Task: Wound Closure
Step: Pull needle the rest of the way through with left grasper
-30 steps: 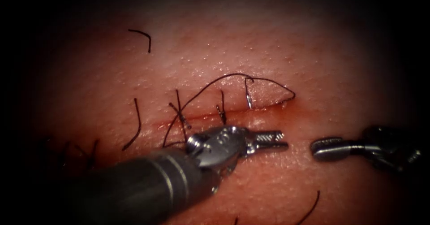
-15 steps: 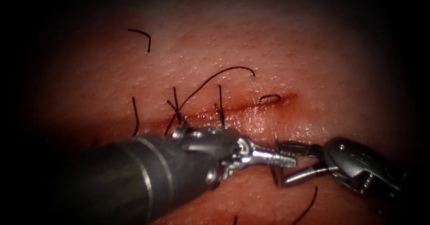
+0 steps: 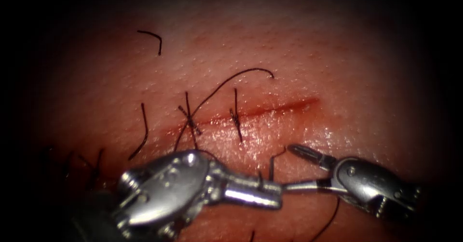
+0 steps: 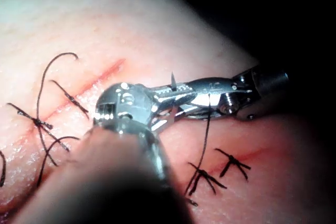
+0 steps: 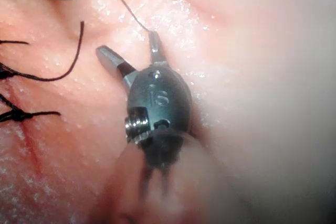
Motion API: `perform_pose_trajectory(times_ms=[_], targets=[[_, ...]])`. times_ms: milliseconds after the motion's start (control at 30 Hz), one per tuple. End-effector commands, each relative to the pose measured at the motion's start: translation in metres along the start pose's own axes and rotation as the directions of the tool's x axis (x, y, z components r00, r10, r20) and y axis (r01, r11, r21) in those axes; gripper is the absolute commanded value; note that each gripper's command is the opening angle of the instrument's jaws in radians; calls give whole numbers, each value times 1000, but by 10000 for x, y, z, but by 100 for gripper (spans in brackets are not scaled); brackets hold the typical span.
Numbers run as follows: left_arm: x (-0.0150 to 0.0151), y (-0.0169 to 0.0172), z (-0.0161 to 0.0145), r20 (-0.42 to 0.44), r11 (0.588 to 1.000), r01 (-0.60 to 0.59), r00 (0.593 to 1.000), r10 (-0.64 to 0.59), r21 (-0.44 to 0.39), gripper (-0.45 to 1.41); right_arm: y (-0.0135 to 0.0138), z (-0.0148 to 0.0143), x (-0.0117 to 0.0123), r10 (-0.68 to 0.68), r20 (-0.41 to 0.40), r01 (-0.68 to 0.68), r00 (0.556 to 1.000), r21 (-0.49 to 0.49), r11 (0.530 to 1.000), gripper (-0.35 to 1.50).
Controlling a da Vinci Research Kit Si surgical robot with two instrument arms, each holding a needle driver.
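The left tool [image 3: 274,196] lies along the near side of the cut [image 3: 284,108], its long axis running left to right. Its jaws are closed to a single bar, and in the left wrist view a thin pale sliver stands up from them, which I take for the needle [image 4: 172,81]. How much of its curve is gripped I cannot tell, and it looks clear of the tissue [image 3: 337,78]. The right tool [image 3: 289,168] faces it tip to tip from the right and holds nothing. Its jaws are spread wide, the far one lifted toward the cut and the near one reaching level to the left tool's tip. A short dark bend of thread [image 3: 272,164] rises between them. Two tied stitches [image 3: 192,121] cross the cut farther left, while its right end lies unstitched with red fluid along it
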Motion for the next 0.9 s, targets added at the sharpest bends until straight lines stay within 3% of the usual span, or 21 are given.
perform_pose_trajectory(times_ms=[33, 67, 100, 133, 233, 300, 333, 500, 600, 733, 900], targets=[[3, -2, 1, 20, 996, -82, 996, 82, 25, -45, -1, 10, -1, 2, 1, -2, 1000, -16, 1000, 143], [9, 4, -4, 56, 974, -215, 976, 212, 67, -45, -2, 10, -1, 5, 2, -5, 1000, -14, 1000, 143], [17, 11, -10, 152, 903, -407, 909, 387, 137, -45, -2, 9, -1, 12, 8, -11, 1000, -44, 999, 143], [17, 11, -10, 152, 903, -407, 909, 387, 137, -45, -2, 9, -1, 12, 8, -11, 1000, -44, 999, 143], [25, 15, -14, 205, 822, -539, 839, 505, 183, -45, -2, 9, 0, 17, 13, -16, 1000, -67, 998, 146], [35, 15, -17, 263, 722, -658, 751, 606, 214, -45, -2, 11, 0, 23, 22, -21, 999, -97, 995, 148], [35, 15, -17, 263, 722, -658, 751, 606, 214, -45, -2, 11, 0, 23, 22, -21, 999, -97, 995, 148], [59, 18, -27, 292, 572, -777, 629, 720, 264, -45, -2, 4, 1, 35, 26, -31, 999, -135, 990, 135], [64, 21, -31, 294, 546, -790, 611, 735, 277, -45, -1, 3, 2, 37, 28, -33, 999, -142, 989, 133], [74, 30, -40, 300, 479, -811, 575, 761, 336, -45, 1, 3, 2, 40, 30, -35, 999, -155, 987, 131], [52, 36, -42, 286, 456, -813, 563, 775, 364, -45, 1, 2, 7, 47, 37, -41, 998, -163, 986, 131]])
